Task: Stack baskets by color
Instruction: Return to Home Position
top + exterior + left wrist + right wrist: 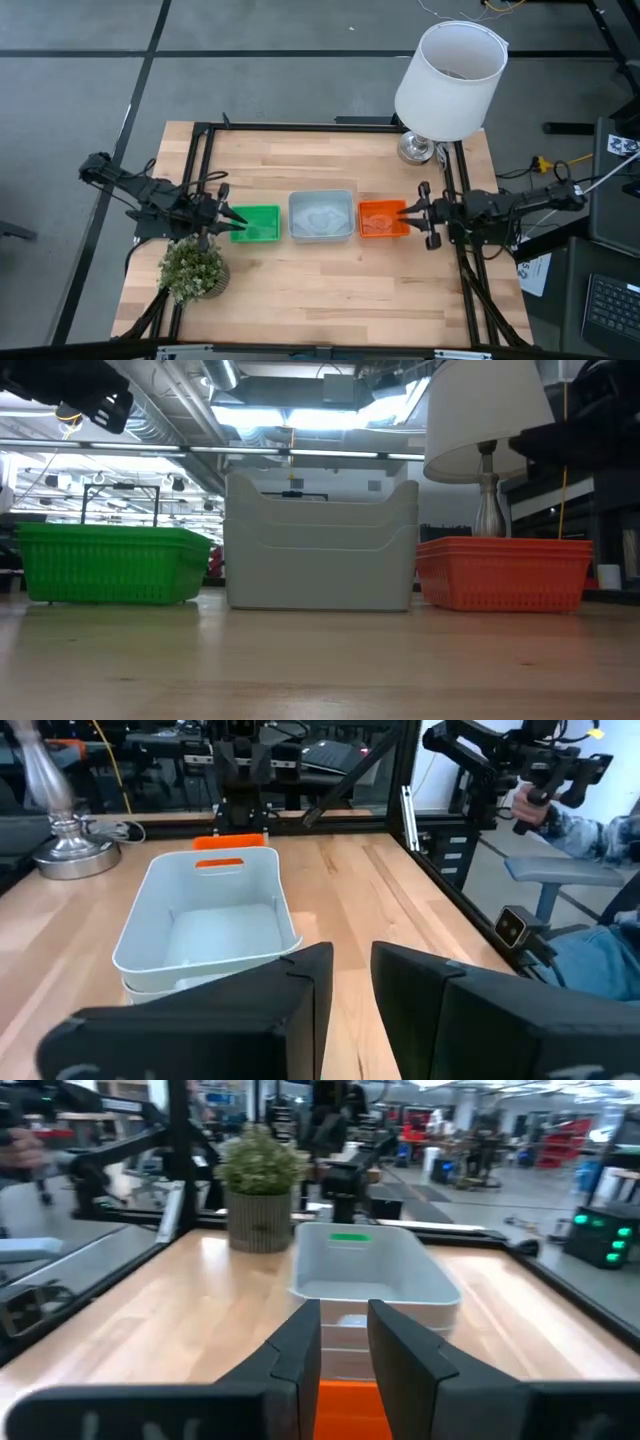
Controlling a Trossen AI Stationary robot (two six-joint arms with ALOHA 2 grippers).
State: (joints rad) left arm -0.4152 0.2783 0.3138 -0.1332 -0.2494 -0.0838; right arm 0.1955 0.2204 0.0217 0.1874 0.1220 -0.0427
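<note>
Seen from above, three stacks of shallow plastic baskets sit in a row mid-table: bright green stack [256,223], pale grey-blue stack [321,216], orange stack [381,219]. Left gripper [232,222] hovers at the green stack, right gripper [412,214] at the orange, both with fingers slightly parted, empty. Level view: the three stacks stand side by side.

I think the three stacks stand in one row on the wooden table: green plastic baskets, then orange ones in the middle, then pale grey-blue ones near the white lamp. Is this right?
Not quite. In the high view the pale grey-blue plastic baskets stand in the middle, and the orange plastic baskets are the ones nearer the white lamp. The green plastic baskets and the single row are as you say.
</note>
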